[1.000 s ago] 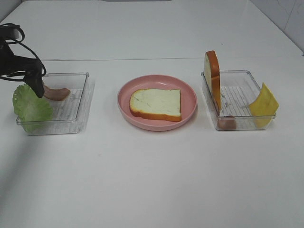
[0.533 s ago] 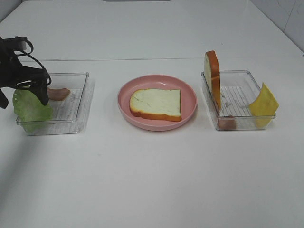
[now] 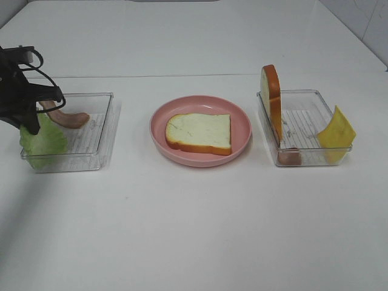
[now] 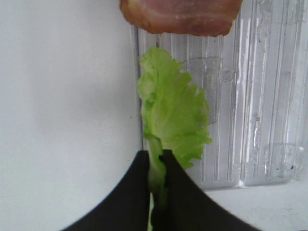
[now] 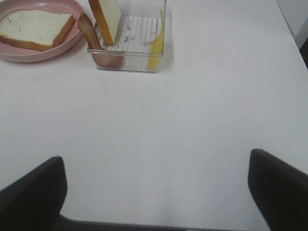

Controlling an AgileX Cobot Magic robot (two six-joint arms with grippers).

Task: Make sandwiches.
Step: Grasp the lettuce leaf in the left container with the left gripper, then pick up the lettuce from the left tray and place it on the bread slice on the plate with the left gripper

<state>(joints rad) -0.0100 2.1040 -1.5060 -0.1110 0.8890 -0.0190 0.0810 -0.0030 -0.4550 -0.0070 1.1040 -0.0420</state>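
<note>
One white bread slice (image 3: 200, 133) lies flat on the pink plate (image 3: 200, 159) in the middle. In the left clear tray (image 3: 103, 142) a green lettuce leaf (image 3: 47, 143) stands at the outer edge beside a brown bacon strip (image 3: 74, 119). My left gripper (image 3: 27, 120) is shut on the leaf's edge; the wrist view shows its black tips (image 4: 156, 161) pinching the lettuce (image 4: 173, 115) below the bacon (image 4: 180, 17). The right tray (image 3: 303, 94) holds an upright bread slice (image 3: 271, 97), yellow cheese (image 3: 337, 128) and bacon (image 3: 290, 157). My right gripper (image 5: 156, 192) is open over bare table.
The right wrist view shows the plate (image 5: 48, 54) with its bread (image 5: 33, 24) and the right tray (image 5: 130, 65) well ahead of the open fingers (image 5: 33, 192). White tabletop lies between the trays and plate and along the front.
The left gripper has moved down slightly and closed on the lettuce leaf. Bread, plate and right tray have not moved.
</note>
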